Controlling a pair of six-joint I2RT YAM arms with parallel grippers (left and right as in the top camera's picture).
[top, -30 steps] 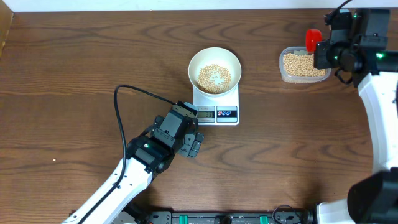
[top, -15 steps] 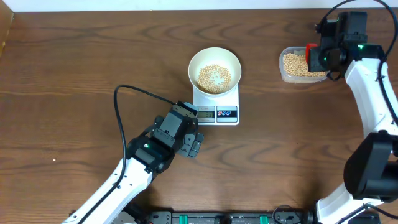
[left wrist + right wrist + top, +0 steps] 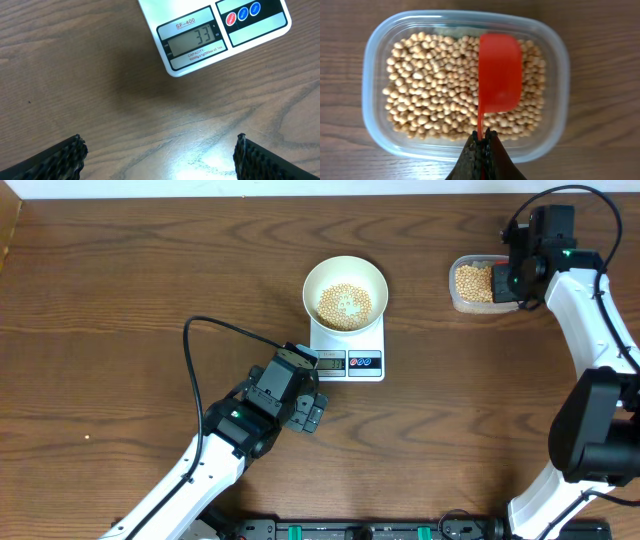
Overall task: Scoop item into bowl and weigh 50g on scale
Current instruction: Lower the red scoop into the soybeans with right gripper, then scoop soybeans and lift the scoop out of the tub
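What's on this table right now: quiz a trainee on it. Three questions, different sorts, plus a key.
1. True or false: the bowl stands on the scale.
2. The scale's display reads: A) 50 B) 33 C) 0.
3. Fill in: the right gripper holds a red ___ over the tub of beans.
Key: 1 true; 2 B; 3 scoop.

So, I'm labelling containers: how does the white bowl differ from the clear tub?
The bowl is round and opaque white; the tub is rectangular and clear. The bowl sits on the scale; the tub sits on the table. The right claw holds a red scoop at the tub, not the bowl. Both hold tan beans.
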